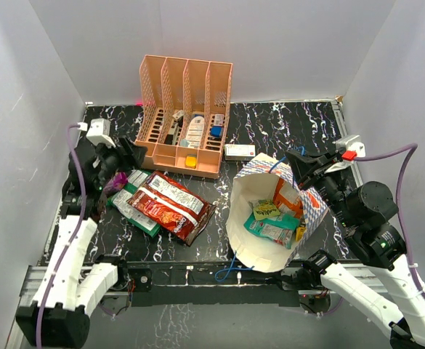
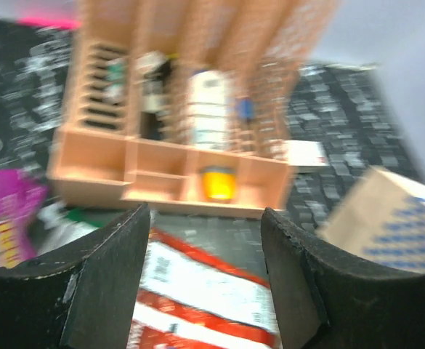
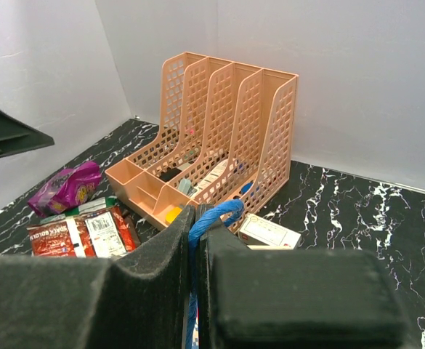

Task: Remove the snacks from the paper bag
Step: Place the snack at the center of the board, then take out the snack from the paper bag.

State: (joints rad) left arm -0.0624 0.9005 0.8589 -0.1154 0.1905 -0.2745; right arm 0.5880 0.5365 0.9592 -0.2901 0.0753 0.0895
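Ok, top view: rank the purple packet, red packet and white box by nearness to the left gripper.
1. purple packet, just beside the left gripper.
2. red packet, left of the paper bag.
3. white box, right of the rack.

White walls point(image 1: 270, 43), black, seemingly marbled table point(image 1: 285, 123)

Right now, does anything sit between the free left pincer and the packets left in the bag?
Only low things: the red packet lies flat between the left pincer and the paper bag, whose wall it must clear.
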